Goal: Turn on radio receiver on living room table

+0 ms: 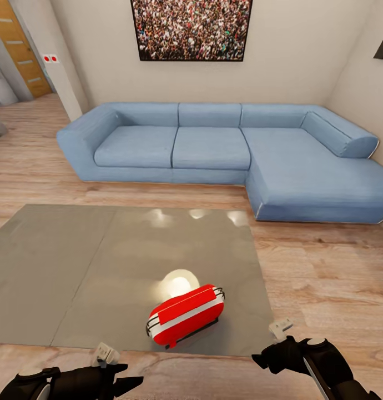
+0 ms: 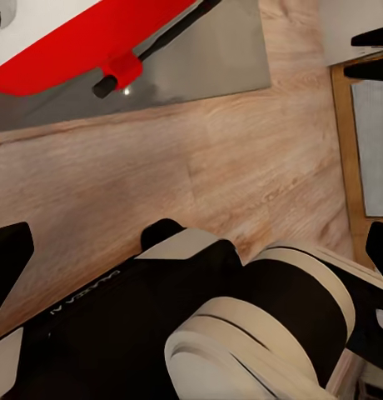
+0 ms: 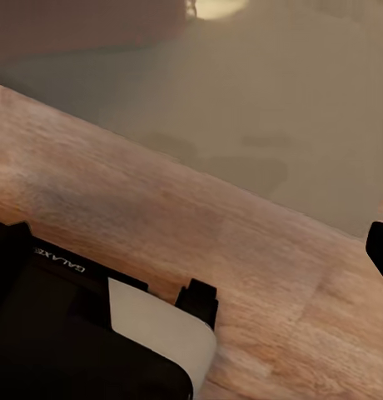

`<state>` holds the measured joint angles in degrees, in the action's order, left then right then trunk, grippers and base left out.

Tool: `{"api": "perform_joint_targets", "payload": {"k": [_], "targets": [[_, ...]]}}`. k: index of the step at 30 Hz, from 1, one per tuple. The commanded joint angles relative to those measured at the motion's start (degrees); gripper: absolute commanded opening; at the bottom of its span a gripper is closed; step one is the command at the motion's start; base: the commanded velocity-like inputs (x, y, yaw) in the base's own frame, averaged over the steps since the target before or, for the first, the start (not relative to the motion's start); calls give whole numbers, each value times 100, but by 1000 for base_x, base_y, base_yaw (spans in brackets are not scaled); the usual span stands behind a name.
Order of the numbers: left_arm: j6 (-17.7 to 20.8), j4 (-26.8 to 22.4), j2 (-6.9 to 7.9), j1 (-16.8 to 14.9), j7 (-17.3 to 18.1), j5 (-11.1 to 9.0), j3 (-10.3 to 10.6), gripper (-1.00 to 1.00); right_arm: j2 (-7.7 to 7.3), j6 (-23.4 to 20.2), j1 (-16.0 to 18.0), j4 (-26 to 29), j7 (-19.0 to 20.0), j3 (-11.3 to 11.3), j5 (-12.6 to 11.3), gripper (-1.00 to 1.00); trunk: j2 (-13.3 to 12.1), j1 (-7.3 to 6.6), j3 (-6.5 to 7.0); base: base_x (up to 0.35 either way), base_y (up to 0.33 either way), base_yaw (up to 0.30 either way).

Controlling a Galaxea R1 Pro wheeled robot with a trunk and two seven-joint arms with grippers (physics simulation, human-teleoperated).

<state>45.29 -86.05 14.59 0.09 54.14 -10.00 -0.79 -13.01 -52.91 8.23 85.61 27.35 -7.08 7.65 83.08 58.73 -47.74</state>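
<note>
Your small red rounded radio receiver (image 1: 185,315) sits near the glossy grey worktop's (image 1: 75,266) front edge; a hard press could shove it off, and both my tools are open and empty.

**Legible markings: one brand name, on robot housings**

The word "GALAXEA" is printed in light letters on a black robot housing (image 3: 71,333) in the right wrist view, where it is read upside down. A similar light inscription is seen on the black housing (image 2: 100,325) in the left wrist view; only part is legible. No other text is legible.
</note>
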Motion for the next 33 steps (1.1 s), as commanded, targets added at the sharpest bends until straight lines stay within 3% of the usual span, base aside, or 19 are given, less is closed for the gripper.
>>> {"api": "perform_joint_targets", "payload": {"k": [1, 14, 20, 33], "targets": [[-1, 0, 0, 0, 0, 0, 0, 100, 0, 0, 1, 0, -1, -14, -1, 100, 0, 0, -8, 0, 0, 153], [0, 0, 0, 0, 0, 1, 0, 100, 0, 0, 2, 0, 2, -48, 77, 100, 0, 0, -88, 0, 0, 123], [2, 0, 0, 0, 0, 3, 0, 100, 10, 0, 1, 0, 7, -48, 363, 100, 0, 0, -91, 0, 0, 12], [3, 0, 0, 0, -2, 4, 0, 100, 9, 9, 3, -9, 16, -39, 429, 100, 0, 0, -170, 0, 0, -65]]}}
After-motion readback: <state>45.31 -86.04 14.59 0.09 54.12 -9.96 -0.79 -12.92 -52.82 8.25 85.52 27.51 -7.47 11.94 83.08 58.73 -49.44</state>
